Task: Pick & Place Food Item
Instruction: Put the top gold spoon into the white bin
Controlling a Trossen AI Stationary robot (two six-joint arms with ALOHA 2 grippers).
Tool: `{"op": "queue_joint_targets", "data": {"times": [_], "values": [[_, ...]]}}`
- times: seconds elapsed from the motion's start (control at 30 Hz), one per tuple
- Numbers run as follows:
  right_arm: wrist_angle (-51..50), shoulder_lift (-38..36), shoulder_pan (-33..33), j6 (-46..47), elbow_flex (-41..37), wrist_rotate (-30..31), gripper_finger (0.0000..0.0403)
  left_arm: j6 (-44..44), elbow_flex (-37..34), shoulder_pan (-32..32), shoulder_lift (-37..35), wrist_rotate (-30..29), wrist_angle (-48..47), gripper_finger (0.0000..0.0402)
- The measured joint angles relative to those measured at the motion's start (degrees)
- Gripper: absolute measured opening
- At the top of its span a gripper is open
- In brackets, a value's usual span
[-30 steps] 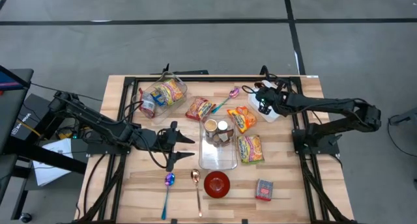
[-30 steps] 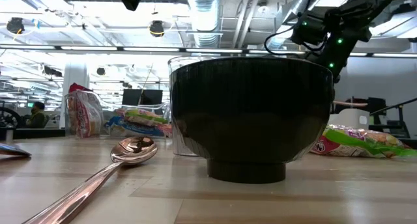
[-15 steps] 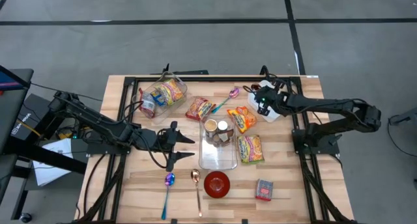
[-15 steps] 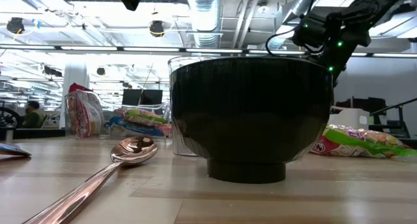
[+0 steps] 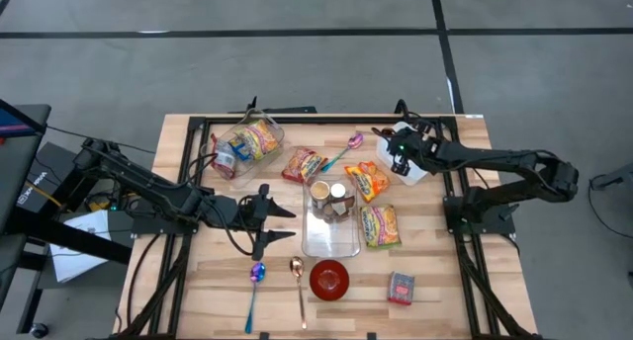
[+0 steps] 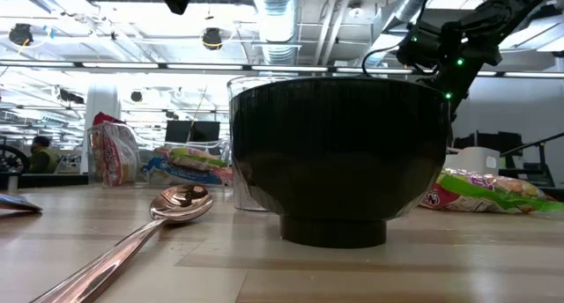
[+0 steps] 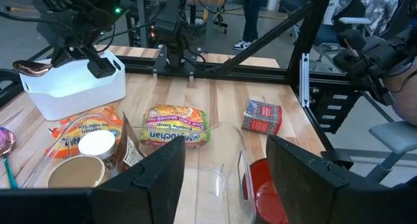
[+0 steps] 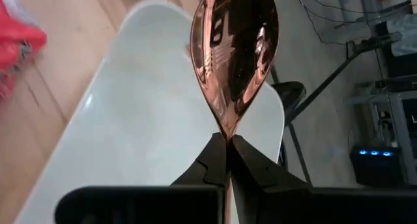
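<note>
Currently, left gripper [image 5: 280, 221] hovers above bare wood left of the clear rectangular glass dish [image 5: 330, 231], fingers spread, nothing held. Red round bowl [image 5: 329, 279] sits near the table's front edge. Right gripper [image 8: 227, 149] pinches a copper-coloured metal spoon [image 8: 232, 55] by its neck, over the white plastic tub [image 5: 407, 167].

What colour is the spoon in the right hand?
Shiny copper-rose spoon, pinched in the right hand; clearest in the right wrist view.

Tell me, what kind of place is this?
Probably a robot lab or workshop in a big industrial hall. A wooden table stands on bare concrete, exposed ducts and lights run overhead, and desks with monitors fill the background.
</note>
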Motion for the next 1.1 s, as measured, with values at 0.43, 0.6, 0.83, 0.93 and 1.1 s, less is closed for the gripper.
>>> {"op": "queue_joint_targets", "data": {"times": [0.43,0.6,0.83,0.93,1.1], "values": [[4.79,0.0,-2.95,-3.91,-3.66,-1.27,0.0001,0.01,0.0,0.0,0.01,-0.02,0.0,0.0209],[3.8,0.0,-2.95,-3.93,-3.66,-2.45,0.0001,0.02,0.0,0.0,0.01,-0.02,0.0,0.0209],[3.74,0.0,-2.95,-3.84,-3.66,-2.63,0.0001,0.02,0.0,0.0,0.02,-0.02,0.0,0.0209],[3.72,0.0,-2.95,-3.42,-3.66,-3.22,0.0001,0.02,0.0,0.0,0.02,-0.02,0.0,0.0209],[3.63,0.0,-2.93,-3.03,-3.66,-3.66,0.0002,0.02,0.0,0.0,0.02,-0.02,0.0,0.0209]]}}
